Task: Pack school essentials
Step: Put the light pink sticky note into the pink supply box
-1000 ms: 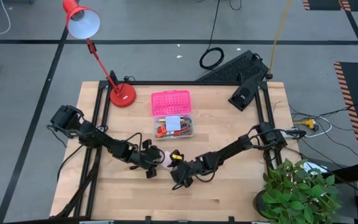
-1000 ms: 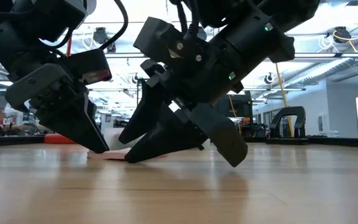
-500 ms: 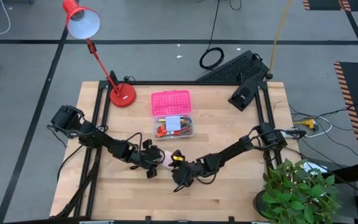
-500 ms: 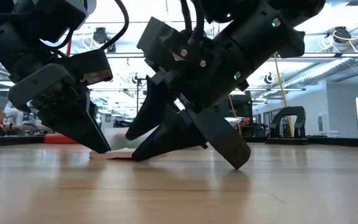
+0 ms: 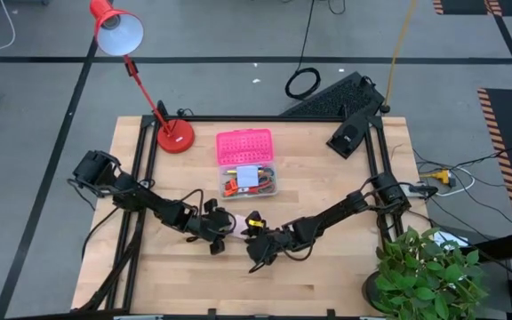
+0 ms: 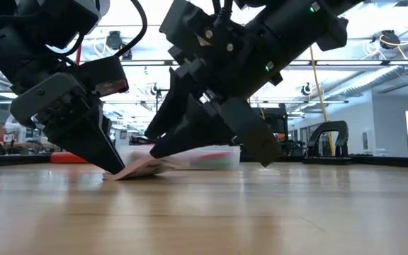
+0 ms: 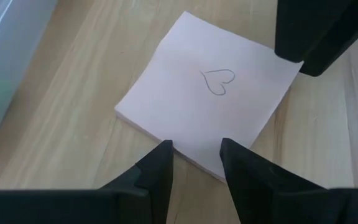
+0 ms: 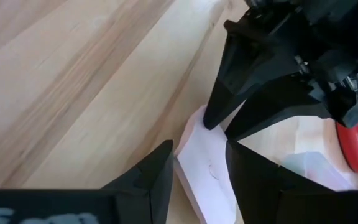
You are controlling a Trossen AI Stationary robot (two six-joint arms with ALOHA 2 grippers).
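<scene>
A pink note pad (image 7: pixel 210 106) with a heart drawn on it lies between my two grippers at the table's near middle (image 5: pixel 236 228). In the low view the pad (image 6: pixel 142 168) is tilted. One edge is raised and the other is on the wood. My right gripper (image 8: pixel 199 155) has the pad's raised side between its narrowly parted fingers. My left gripper (image 7: pixel 196 155) stands at the opposite edge, fingers a little apart, tips down at the table. Other school essentials lie in the clear box (image 5: pixel 247 180). My left gripper meets the pad's low edge (image 7: pixel 194 163) with its fingertips (image 6: pixel 113 170), slanting down from the table's left. That edge rests on the table against them. My right gripper has the pad's opposite edge (image 8: pixel 197 163) between its two fingers, slanting down from the right. That side is raised off the wood (image 6: pixel 158 161).
The clear box stands just beyond the grippers with its pink lid (image 5: pixel 244 147) behind it. A red desk lamp (image 5: pixel 174 135) is at the far left and a black stand (image 5: pixel 354 133) at the far right. A potted plant (image 5: pixel 425 276) overhangs the near right corner.
My right gripper has risen off the table and tipped upward. It has brought the pad's edge on its side up with it. The pad has gone from flat to tilted, and its other edge has stayed on the wood at my left fingertips.
</scene>
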